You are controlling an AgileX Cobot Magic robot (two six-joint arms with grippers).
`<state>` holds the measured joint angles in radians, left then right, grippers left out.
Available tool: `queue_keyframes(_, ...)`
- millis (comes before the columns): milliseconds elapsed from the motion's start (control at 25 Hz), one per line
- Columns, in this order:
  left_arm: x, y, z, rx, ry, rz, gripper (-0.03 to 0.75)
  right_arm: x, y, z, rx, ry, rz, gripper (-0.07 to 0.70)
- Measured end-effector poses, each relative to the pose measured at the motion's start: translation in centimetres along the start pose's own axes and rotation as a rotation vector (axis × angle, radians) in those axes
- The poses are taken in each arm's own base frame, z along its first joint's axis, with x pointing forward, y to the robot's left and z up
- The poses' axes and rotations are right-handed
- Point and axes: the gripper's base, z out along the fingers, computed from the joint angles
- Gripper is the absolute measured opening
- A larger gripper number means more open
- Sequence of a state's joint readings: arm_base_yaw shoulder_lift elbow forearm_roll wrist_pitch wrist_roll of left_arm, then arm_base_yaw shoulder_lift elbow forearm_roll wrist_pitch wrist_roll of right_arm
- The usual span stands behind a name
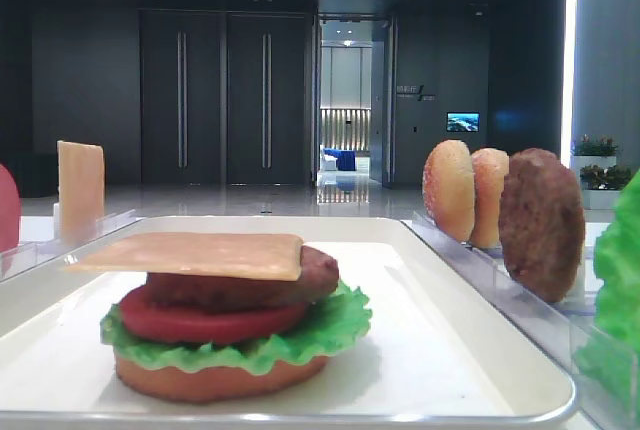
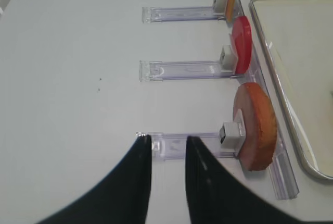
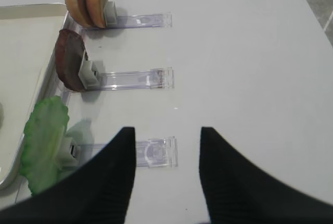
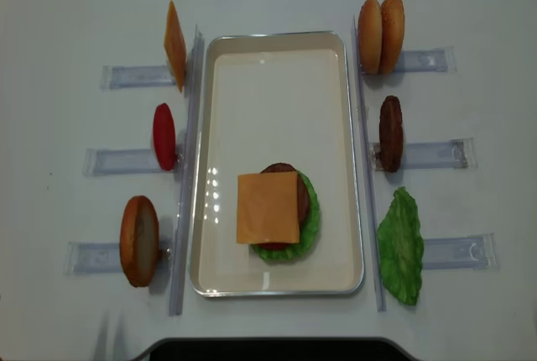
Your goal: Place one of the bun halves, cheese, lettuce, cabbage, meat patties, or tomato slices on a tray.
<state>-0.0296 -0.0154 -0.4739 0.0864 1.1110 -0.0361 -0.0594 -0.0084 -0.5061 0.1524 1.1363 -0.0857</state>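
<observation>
Cheese (image 4: pixel 268 207) tops the stack on the tray (image 4: pixel 277 59). My left fingers (image 2: pixel 167 146) hang narrowed and empty, right fingers (image 3: pixel 167 146) spread; the top bun (image 2: pixel 255 126) comes next.

From overhead you've got the tray (image 4: pixel 277 50) in the middle with a cheese (image 4: pixel 268 207) square topping the stack at its near end, lettuce (image 4: pixel 310 210) poking out right, spare cheese slice (image 4: pixel 174 45), tomato slice (image 4: pixel 164 136) and bun half (image 4: pixel 139 240) racked left, two bun halves (image 4: pixel 380 34), patty (image 4: pixel 390 133) and lettuce leaf (image 4: pixel 401 246) right.
</observation>
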Motion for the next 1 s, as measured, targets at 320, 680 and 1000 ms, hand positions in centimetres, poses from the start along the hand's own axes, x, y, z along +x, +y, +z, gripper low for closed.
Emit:
queue_keyframes(320,0.03,0.03,0.04,-0.003,0.002,0.004,0.150,0.00,0.00,0.00,0.000,0.000,0.000,0.283)
queue_keyframes(680,0.03,0.03,0.04,-0.003,0.002,0.004,0.131,0.00,0.00,0.00,0.000,0.000,0.000,0.283)
queue_keyframes(1000,0.03,0.03,0.04,-0.003,0.002,0.004,0.108,0.00,0.00,0.00,0.000,0.000,0.000,0.283)
